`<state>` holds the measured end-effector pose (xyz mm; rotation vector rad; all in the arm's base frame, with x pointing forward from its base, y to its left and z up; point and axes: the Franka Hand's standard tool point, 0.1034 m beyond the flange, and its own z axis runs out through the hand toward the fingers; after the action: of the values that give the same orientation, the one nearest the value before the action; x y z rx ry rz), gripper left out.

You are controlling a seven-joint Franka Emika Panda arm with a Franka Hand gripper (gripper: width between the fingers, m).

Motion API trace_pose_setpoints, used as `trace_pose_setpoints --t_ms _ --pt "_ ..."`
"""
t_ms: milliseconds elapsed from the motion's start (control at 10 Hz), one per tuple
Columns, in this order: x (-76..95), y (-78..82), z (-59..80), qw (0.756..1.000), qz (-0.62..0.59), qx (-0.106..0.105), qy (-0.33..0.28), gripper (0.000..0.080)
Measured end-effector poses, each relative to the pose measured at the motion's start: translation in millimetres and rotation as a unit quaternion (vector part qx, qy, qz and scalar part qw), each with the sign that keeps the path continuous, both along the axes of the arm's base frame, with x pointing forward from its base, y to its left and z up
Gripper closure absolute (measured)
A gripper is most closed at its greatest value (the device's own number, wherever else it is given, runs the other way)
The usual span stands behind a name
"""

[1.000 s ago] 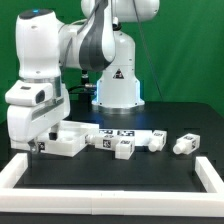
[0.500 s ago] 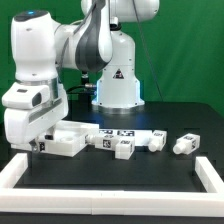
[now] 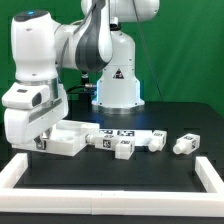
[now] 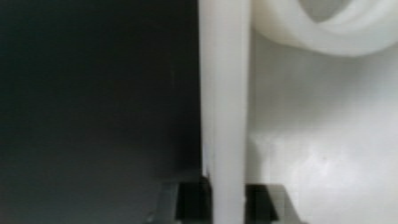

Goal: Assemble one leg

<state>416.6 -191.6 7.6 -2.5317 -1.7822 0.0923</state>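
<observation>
Several legs, small stubby white blocks with black-and-white tags, lie in a loose row on the black table: one (image 3: 124,148), another (image 3: 157,140), a third (image 3: 184,143) further to the exterior view's right. My gripper (image 3: 40,146) is far from them, down at the left end of the large white tray-like piece (image 3: 68,138). In the wrist view the tray's thin upright rim (image 4: 224,90) runs between my two dark fingers (image 4: 192,198), which press on it from both sides. My gripper (image 4: 226,196) is shut on that rim. No leg is in the wrist view.
The marker board (image 3: 118,132) lies behind the legs. A low white frame (image 3: 100,196) borders the table at the front and both sides. The robot's base (image 3: 118,88) stands at the back.
The arm's hand has stayed in the same place. The tray and the legs lie as before.
</observation>
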Motion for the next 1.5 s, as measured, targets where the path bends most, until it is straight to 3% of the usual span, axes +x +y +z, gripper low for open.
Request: trace_pose_setpoints --t_ms 300,400,600,800,900,1100,1200,1500 --pt "-0.4 -4.9 3.6 1.0 -0.001 -0.002 -0.001 0.0751" --pt "3.2 -10.0 18.3 1.0 -0.003 -0.004 -0.007 0.0751" --pt "17.6 -14.2 67.0 0.999 -0.033 -0.018 -0.039 0.0751" --pt "32.2 4.6 86.0 0.99 -0.123 -0.025 -0.059 0.0751" --pt "42.7 20.2 87.6 0.977 -0.203 -0.024 -0.053 0.0751" --pt "91.5 40.4 82.4 0.951 -0.301 -0.03 -0.062 0.0751" --pt "99.5 34.8 79.0 0.964 -0.257 -0.031 -0.064 0.0751" --pt "96.3 34.4 75.9 0.963 -0.262 -0.032 -0.061 0.0751"
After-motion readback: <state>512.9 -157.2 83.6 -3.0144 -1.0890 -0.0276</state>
